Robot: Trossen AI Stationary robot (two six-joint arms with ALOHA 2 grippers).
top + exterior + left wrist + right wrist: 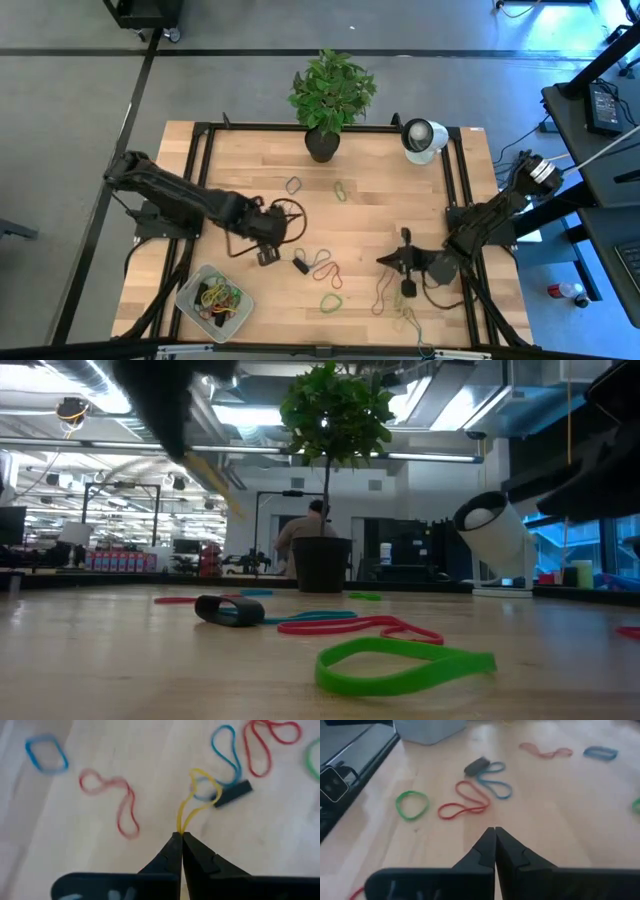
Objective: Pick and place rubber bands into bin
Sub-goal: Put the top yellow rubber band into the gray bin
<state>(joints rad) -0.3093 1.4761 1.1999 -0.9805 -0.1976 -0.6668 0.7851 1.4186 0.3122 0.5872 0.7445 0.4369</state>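
Left claw (180,836) is pinched fully shut on one end of a thin yellow rubber band (199,795), whose loop trails forward from the fingertips over the pale wooden worktop (380,215). From above I see the left arm reaching in from the worktop's left edge, elbow bent, with its claw raised well above the middle-left of the surface, a little above and to the right of the bin.

My right claw (494,831) is closed too, with nothing between its fingers. That arm comes in from the right edge and hangs over the lower right part of the worktop.

A shallow, translucent whitish plastic bin (193,300) with rounded corners sits at the near left corner of the worktop. It already holds a small tangle of rubber bands (220,296) in green, yellow, red and dark colours.

Loose bands lie scattered elsewhere: a bright green rubber loop (331,301) near the front centre, a red folded band (465,802) and a blue band (495,781) beside a small black block (476,766). A leafy green potted plant (328,95) and a white round device (422,138) stand at the far edge.
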